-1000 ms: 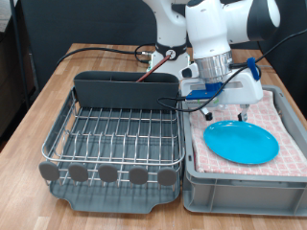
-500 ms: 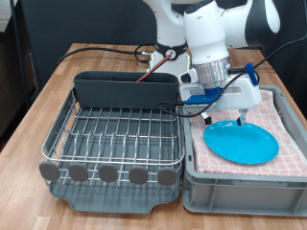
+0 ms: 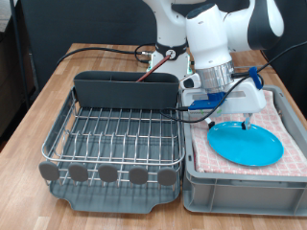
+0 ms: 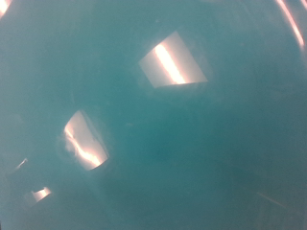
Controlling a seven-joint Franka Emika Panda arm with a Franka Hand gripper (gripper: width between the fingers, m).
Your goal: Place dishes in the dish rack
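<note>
The light-blue plate (image 3: pixel 247 146) lies flat on the pink checked cloth in the grey bin (image 3: pixel 240 185) at the exterior view's right. My gripper (image 3: pixel 232 122) hangs low over the plate's far edge, fingers spread open. One fingertip (image 3: pixel 251 124) is at the plate's surface. The plate's rim is between the fingers. The wrist view is filled by the plate's teal surface (image 4: pixel 153 134) with light reflections, and no fingers show there. The dish rack (image 3: pixel 115 134), with its wire grid and grey caddy (image 3: pixel 125 91), stands at the exterior view's left, empty but for a reddish-brown stick in the caddy. The mug and spoon are out of view.
The rack and the bin stand side by side on a wooden table (image 3: pixel 43 105). Round grey tabs (image 3: pixel 108 173) line the rack's near edge. Cables (image 3: pixel 106 53) run behind the caddy. The arm's white body (image 3: pixel 206 34) rises above the bin.
My gripper has moved down and towards the exterior view's right, onto the plate. The plate has shifted slightly to the right in the bin.
</note>
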